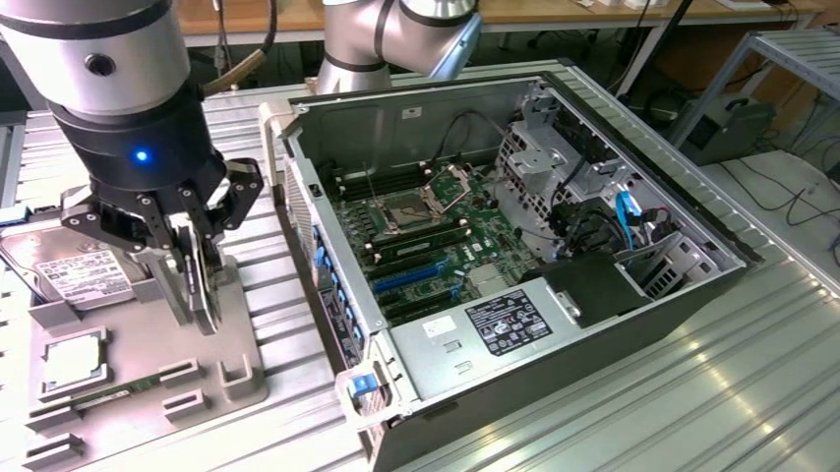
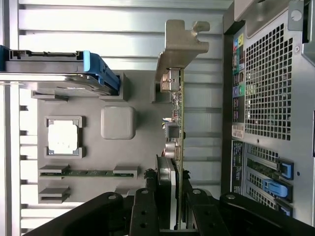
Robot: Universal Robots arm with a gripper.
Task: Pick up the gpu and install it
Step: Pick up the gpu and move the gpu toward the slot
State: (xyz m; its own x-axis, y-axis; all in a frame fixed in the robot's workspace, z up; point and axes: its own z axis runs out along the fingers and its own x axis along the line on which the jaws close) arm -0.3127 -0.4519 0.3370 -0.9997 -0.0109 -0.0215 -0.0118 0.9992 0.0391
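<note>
Gpu (image 2: 178,118) on edge, clamped in pincer (image 2: 170,184), bracket (image 2: 179,46) outermost

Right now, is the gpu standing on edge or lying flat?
On edge: the gpu stands upright, clamped in the gripper, over the grey tray; the wrist view sees it edge-on.

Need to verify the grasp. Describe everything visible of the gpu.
The gpu is a thin green circuit card seen edge-on, with a metal bracket at one end and a round fan on one face. It stands on edge over the grey tray, beside the open case. The gripper is shut on it, a finger on each face. Whether it rests in the tray's slot cannot be told.
</note>
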